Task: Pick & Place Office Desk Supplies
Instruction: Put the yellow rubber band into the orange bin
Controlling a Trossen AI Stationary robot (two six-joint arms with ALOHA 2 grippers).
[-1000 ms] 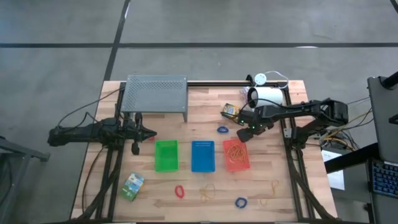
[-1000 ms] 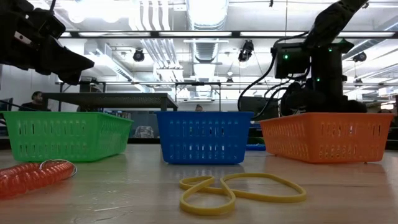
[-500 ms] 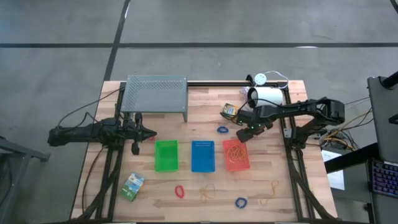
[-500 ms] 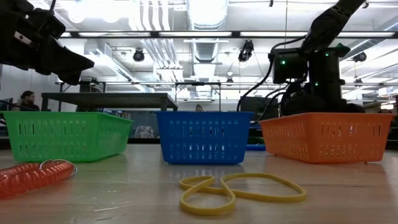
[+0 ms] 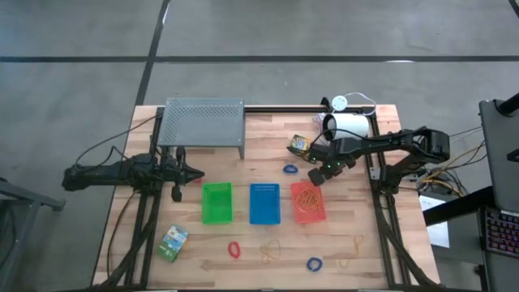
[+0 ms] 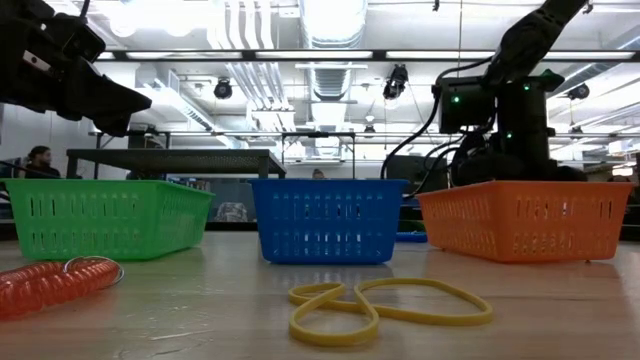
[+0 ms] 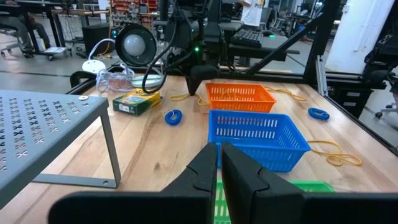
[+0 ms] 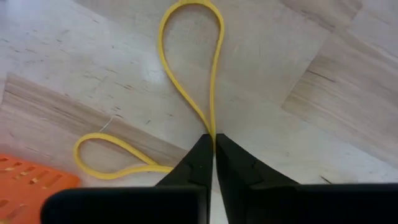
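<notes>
A thin yellow rubber band lies flat on the wooden table just behind the orange basket, pulled into a long narrow loop whose long axis runs straight away from the right gripper; a smaller loop curls toward the basket corner. That gripper's fingers are pressed together, pinching the band where its strands meet. The right arm reaches in low from the table's right edge. The left gripper, fingers nearly together and holding nothing, hovers beside the green basket.

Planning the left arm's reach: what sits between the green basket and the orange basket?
The blue basket, between the green basket and orange basket, in the high view.
</notes>
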